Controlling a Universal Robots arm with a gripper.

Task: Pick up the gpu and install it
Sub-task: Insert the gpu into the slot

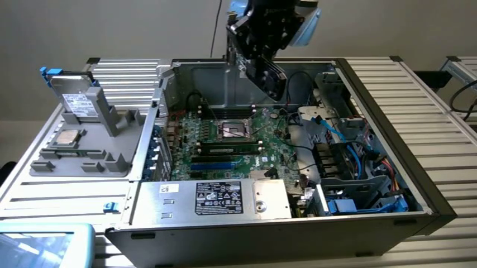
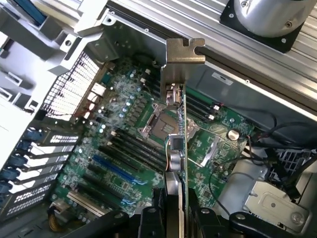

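Black on the cooler face, with a thin green line of circuit board along one edge: thin rectangular gpu [image 1: 270, 78], held in the air over the open dark-grey metal computer case [image 1: 261, 240]. Clamped at its upper end by the black gripper [image 1: 257, 50], jaws drawn in narrow against the card's two faces. Hangs tilted in the exterior view, lower end leaning toward the exterior view's right, clear of everything below.

From the wrist, seen edge-on: a slim strip running away from the dark fingers [image 2: 148, 220] and ending in a flat silver metal bracket [image 2: 184, 52] with a notched, bent tab. Small silver cylindrical part and a dark block along the nearer stretch of that edge.

Beneath the card and apart from it, a green motherboard [image 1: 223, 148] lying flat in the case, carrying a square silver processor socket [image 1: 232, 130] and long black and blue slots [image 1: 216, 166]. Card not yet seated in any slot.

At the near end of the case, a silver power supply box [image 1: 216, 196] with a black label. Blue cables [image 1: 332, 131] in the bay on the exterior view's right.

Beside the case on the exterior view's left, a grey moulded tray [image 1: 75, 162], with a silver hard drive with a white label [image 1: 75, 100] standing upright in it and a small square silver chip [image 1: 67, 138] lying flat.
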